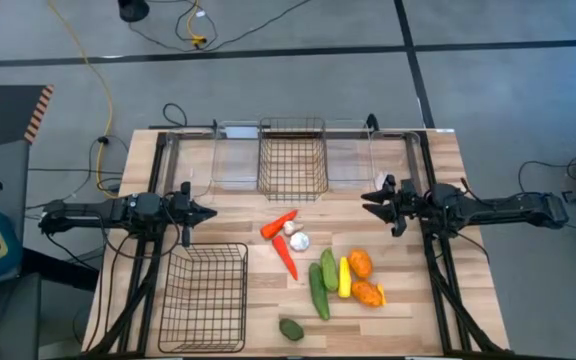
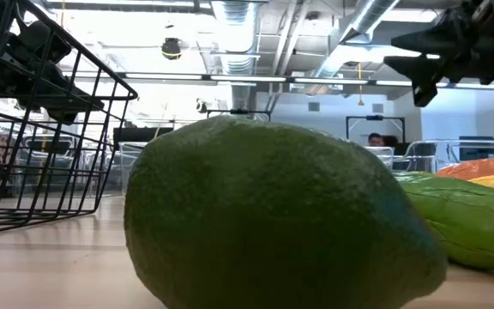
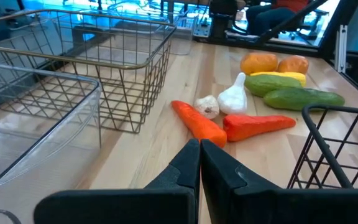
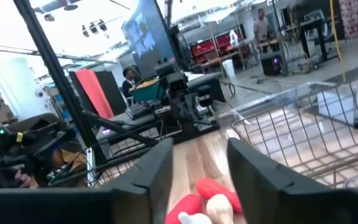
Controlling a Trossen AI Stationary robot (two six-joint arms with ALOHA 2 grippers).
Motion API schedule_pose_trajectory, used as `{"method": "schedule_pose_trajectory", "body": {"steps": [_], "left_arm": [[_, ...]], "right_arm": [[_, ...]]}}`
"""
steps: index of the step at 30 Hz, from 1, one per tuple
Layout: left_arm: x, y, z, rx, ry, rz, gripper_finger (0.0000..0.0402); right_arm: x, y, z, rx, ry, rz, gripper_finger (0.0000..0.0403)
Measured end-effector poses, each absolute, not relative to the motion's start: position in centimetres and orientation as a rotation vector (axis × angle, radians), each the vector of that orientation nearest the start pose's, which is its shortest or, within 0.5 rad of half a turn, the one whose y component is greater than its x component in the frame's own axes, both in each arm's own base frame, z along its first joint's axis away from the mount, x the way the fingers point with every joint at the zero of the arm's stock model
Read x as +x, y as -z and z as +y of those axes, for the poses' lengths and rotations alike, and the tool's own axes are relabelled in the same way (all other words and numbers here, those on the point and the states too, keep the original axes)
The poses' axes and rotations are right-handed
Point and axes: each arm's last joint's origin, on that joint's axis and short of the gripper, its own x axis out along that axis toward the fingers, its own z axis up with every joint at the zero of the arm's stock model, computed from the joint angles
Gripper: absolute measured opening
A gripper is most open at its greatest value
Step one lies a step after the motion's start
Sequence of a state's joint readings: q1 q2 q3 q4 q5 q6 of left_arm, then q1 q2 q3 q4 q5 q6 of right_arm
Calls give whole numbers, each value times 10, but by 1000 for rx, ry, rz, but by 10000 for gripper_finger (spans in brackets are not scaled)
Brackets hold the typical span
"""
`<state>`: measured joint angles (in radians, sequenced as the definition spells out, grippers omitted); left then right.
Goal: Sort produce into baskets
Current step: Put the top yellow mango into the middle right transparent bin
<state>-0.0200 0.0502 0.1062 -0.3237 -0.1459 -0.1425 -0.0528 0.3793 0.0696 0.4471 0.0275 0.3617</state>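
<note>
my left gripper [image 3: 200, 163] has its fingers pressed together; right gripper [image 4: 199, 163] fingers spread. the carrot [image 3: 197, 122] just ahead looks light and slippery (toy plastic), so i'd pinch its middle.

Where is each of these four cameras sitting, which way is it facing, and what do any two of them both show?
High view: above the table, looking straight down; both arms show, left claw and right claw.
Low view: at tabletop height, looking across; the avocado fills it, an arm at upper right.
Left wrist view: past its shut fingers toward the carrots.
Right wrist view: between its open fingers toward the room.
Shared: high and left wrist views both show the carrots and garlics.
</note>
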Motion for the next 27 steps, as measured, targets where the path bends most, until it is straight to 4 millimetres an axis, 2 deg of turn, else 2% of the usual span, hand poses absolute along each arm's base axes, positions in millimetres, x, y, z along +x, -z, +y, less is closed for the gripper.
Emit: {"method": "schedule_pose_trajectory", "body": {"steps": [5, 9, 21, 24, 27], "left_arm": [[91, -165, 2, -119, -144, 257, 0], [91, -165, 2, -119, -144, 258, 0], [91, -165, 2, -119, -144, 257, 0], [91, -165, 2, -119, -144, 257, 0], [91, -165, 2, -119, -144, 257, 0]], "right_arm": [[126, -202, -9, 441, 101, -147, 263], [130, -202, -9, 444, 98, -120, 288], [135, -200, -8, 437, 75, -80, 295], [135, -207, -7, 434, 24, -86, 295], [138, -224, -3, 419, -14, -77, 295]]}}
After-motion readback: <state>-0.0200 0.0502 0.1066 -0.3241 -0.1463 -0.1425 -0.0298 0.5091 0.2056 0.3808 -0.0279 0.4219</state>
